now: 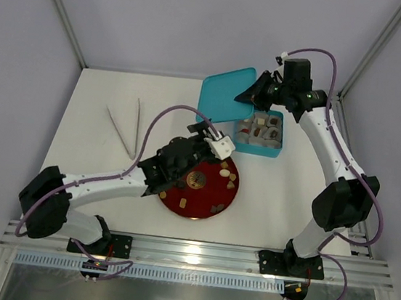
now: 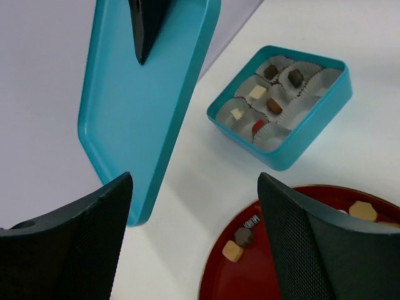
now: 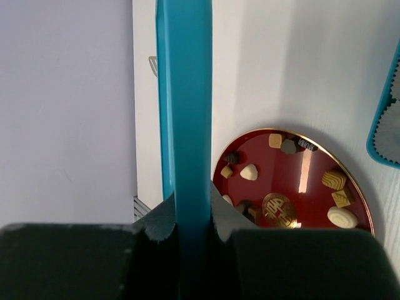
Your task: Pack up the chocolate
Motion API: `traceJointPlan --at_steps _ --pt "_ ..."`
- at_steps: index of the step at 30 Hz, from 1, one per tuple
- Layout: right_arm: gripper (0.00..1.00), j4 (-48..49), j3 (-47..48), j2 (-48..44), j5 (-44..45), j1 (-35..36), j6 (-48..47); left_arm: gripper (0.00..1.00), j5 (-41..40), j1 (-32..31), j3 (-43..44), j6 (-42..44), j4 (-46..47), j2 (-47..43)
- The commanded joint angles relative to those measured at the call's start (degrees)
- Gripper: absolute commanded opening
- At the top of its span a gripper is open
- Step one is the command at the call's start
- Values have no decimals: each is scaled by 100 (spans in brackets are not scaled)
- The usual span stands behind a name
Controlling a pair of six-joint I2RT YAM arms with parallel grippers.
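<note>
Several chocolate pieces (image 1: 225, 173) lie on a round red plate (image 1: 201, 205); the plate also shows in the right wrist view (image 3: 300, 181). More chocolate (image 2: 257, 92) sits in white paper cups inside an open teal box (image 1: 279, 151), which also shows in the left wrist view (image 2: 312, 134). My right gripper (image 3: 192, 212) is shut on the edge of the teal lid (image 3: 184, 94) and holds it tilted in the air left of the box (image 1: 226, 91). My left gripper (image 2: 195, 187) is open and empty above the plate's far edge, near the lid's edge.
A pair of white tongs (image 1: 126, 128) lies on the table at the left. Metal frame posts stand at the back corners. An aluminium rail (image 1: 195, 252) runs along the near edge.
</note>
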Motion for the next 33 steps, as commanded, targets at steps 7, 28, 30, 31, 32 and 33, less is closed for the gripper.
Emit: traceJointPlan --at_steps 7,28,30,31,32,33 --pt "4 -492 130 -604 285 5 -146 74 -945 -103 414 1825 3287 1470" --pt "4 -492 -142 -657 417 40 -234 43 -1455 -112 1196 3030 4318 2763" --pt "4 -509 -186 -683 425 40 -260 35 -1630 -112 1407 3048 4344 2894" --pt "4 -483 -213 -692 434 40 -260 32 -1683 -103 1468 3074 4353 2922" --pt "4 -466 -248 -709 434 40 -260 29 -1658 -103 1530 3101 4361 2948" --pt "4 -439 -309 -727 443 40 -251 26 -1640 -103 1565 3118 4362 3000"
